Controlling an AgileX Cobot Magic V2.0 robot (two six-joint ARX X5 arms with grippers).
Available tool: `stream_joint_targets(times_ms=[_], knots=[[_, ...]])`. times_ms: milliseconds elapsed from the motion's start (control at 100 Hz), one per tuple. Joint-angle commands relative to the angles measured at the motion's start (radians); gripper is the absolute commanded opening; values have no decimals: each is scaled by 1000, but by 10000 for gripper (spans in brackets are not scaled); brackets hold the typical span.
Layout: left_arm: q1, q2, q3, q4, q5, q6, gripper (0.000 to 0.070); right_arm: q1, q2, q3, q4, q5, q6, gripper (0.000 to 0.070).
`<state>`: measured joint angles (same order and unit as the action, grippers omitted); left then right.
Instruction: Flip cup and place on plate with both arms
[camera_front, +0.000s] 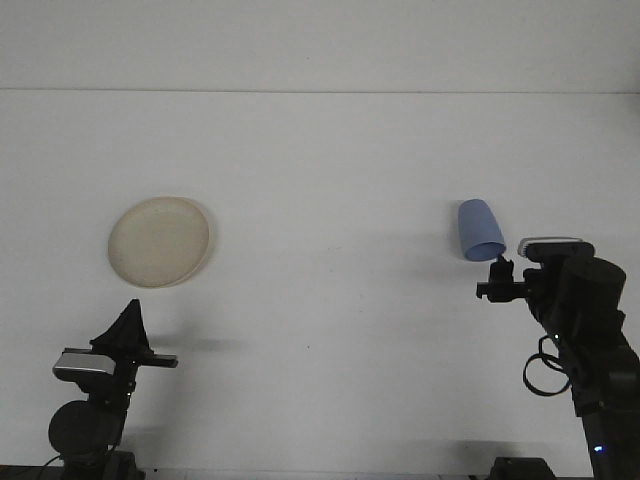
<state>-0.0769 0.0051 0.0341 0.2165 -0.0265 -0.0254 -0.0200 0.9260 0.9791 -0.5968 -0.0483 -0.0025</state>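
A light blue cup (480, 230) lies on its side at the right of the white table, its open mouth facing the front right. A cream plate (160, 240) rests flat at the left. My right gripper (497, 272) is raised just in front of the cup's mouth, slightly to its right and close to it, with nothing visibly in it. My left gripper (130, 318) stands at the front left, below the plate and apart from it. It points level toward the back with its fingers together in a point and holds nothing.
The table's far edge meets a plain white wall (320, 45) at the back. A wide stretch of bare tabletop (330, 250) lies between the plate and the cup. A cable loop (545, 375) hangs beside the right arm.
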Motion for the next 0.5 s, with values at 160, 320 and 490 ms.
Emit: stream_joint_targets(times_ms=[160,320,490], knots=[[0,-2,-20,10,1,-6,11,-1,65,-76,227,-8,-24,443],[0,-2,-20,10,1,-6,11,-6,70,-201,398,-8,-16,443],[0,-2,-20,10,1,-6,11,-47,78,-353,600,-4,11,443]])
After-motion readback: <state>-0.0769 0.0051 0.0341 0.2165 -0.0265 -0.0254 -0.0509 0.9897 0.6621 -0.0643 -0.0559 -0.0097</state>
